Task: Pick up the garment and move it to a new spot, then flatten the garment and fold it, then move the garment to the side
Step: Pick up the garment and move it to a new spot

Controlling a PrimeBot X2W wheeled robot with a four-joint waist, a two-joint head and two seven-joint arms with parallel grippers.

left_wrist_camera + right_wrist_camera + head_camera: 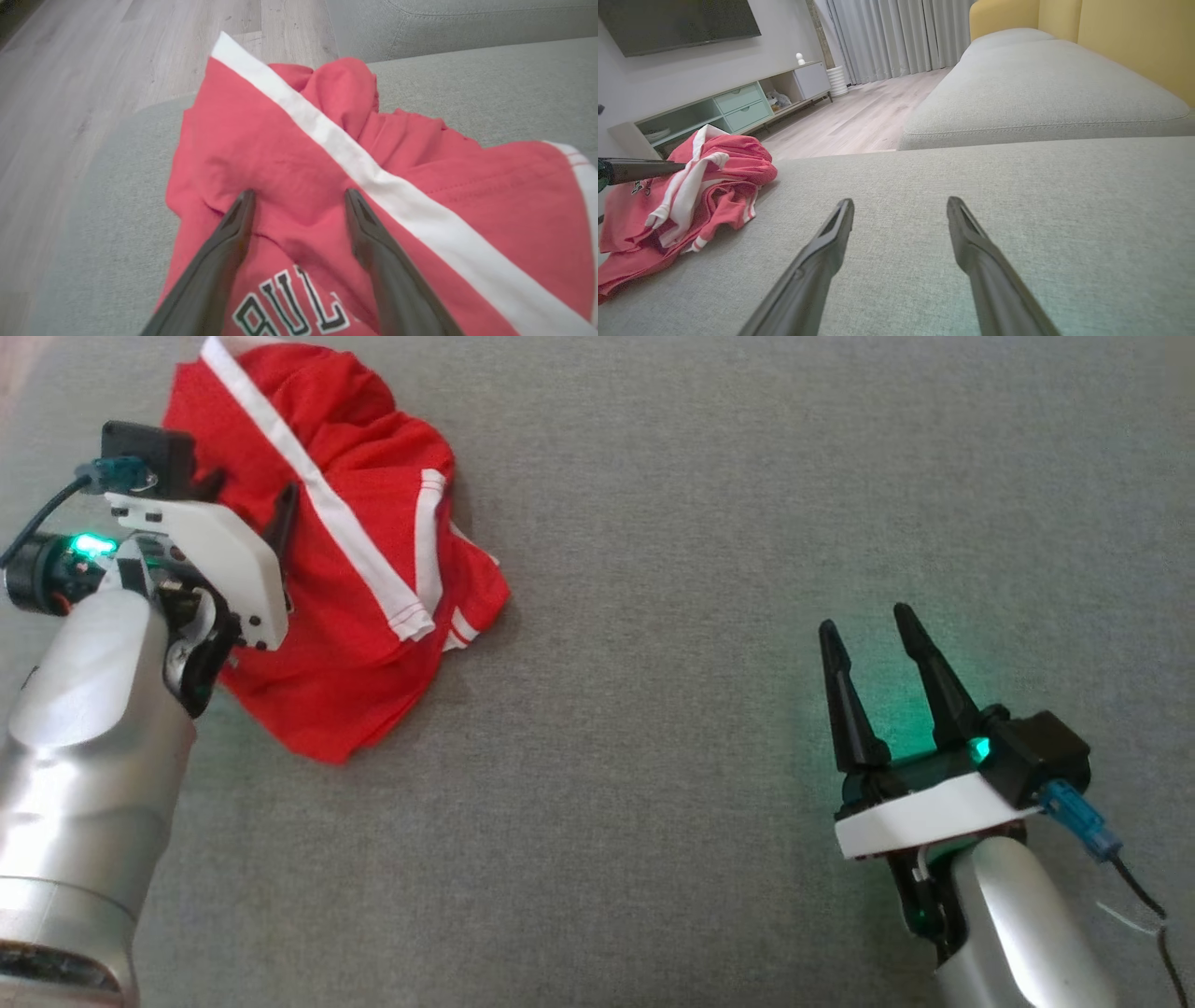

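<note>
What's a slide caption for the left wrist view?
Open left pincer at crumpled red, white-striped shorts on a grey sofa cushion.

Light: was bright, soft, even | Glow: green lamp tinted sofa [653, 709] beside right gripper [864, 618] | Shadows: faint, lay under garment [373, 551] | Blur: floor [70, 93] in left wrist view was smeared | Edges: wrist views bent

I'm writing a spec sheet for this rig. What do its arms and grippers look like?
Both arms match: a rounded silver forearm, a white wrist plate, a black camera box with a blue connector and black cable. A green light glows at each wrist. The left gripper and right gripper each have two long, tapering black fingers.
</note>
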